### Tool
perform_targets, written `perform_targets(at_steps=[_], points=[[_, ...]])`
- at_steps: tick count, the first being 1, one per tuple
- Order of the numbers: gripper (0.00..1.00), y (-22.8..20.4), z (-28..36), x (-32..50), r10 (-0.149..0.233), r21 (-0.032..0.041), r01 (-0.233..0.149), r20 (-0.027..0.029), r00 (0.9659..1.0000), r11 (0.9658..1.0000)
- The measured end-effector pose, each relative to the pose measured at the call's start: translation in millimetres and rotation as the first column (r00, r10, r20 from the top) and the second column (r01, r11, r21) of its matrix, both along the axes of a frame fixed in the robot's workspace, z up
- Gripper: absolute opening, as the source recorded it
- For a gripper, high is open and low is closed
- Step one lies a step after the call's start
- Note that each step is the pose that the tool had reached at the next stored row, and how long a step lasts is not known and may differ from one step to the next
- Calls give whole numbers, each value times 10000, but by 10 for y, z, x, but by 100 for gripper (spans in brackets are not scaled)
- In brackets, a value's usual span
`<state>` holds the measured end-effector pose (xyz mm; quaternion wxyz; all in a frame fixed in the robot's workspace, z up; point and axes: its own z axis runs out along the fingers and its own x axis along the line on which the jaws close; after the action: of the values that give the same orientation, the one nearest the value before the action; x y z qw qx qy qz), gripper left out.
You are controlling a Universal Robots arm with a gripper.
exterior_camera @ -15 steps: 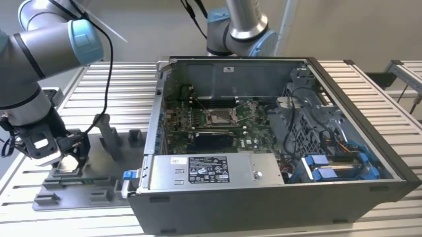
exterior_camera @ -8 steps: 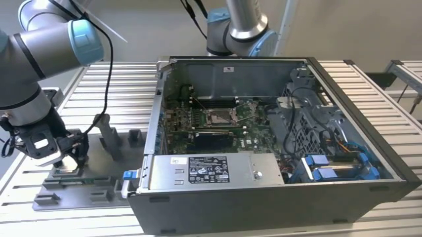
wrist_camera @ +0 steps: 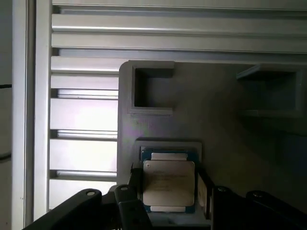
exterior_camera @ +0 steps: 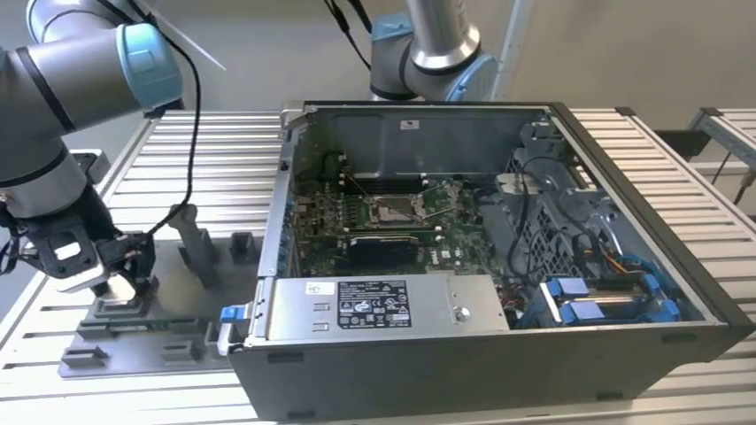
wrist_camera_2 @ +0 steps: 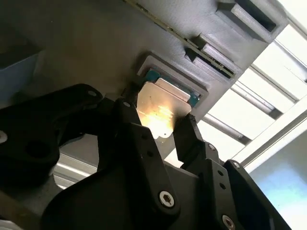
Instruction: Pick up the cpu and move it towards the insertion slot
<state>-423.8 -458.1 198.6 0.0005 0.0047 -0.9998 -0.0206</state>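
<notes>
The end effector [exterior_camera: 115,282] hangs low over the grey fixture [exterior_camera: 189,297] on the ribbed surface [exterior_camera: 225,150], at the exterior view's left. In both wrist views it straddles the cpu [wrist_camera: 169,188], which lies flat in its fixture nest. Whether it grips the chip or stands open beside it cannot be told. Faint, unreadable print marks the cpu's silvery top. The slot [exterior_camera: 390,210] lies well apart, inside the open case [exterior_camera: 661,266]. A white printed label [exterior_camera: 372,304] is on the power supply.
</notes>
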Motion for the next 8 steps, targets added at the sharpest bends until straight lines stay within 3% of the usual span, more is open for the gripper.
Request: perform_targets(at_steps=[8], points=[[0,17,366,1,1,0,-1,-1,10000,10000]])
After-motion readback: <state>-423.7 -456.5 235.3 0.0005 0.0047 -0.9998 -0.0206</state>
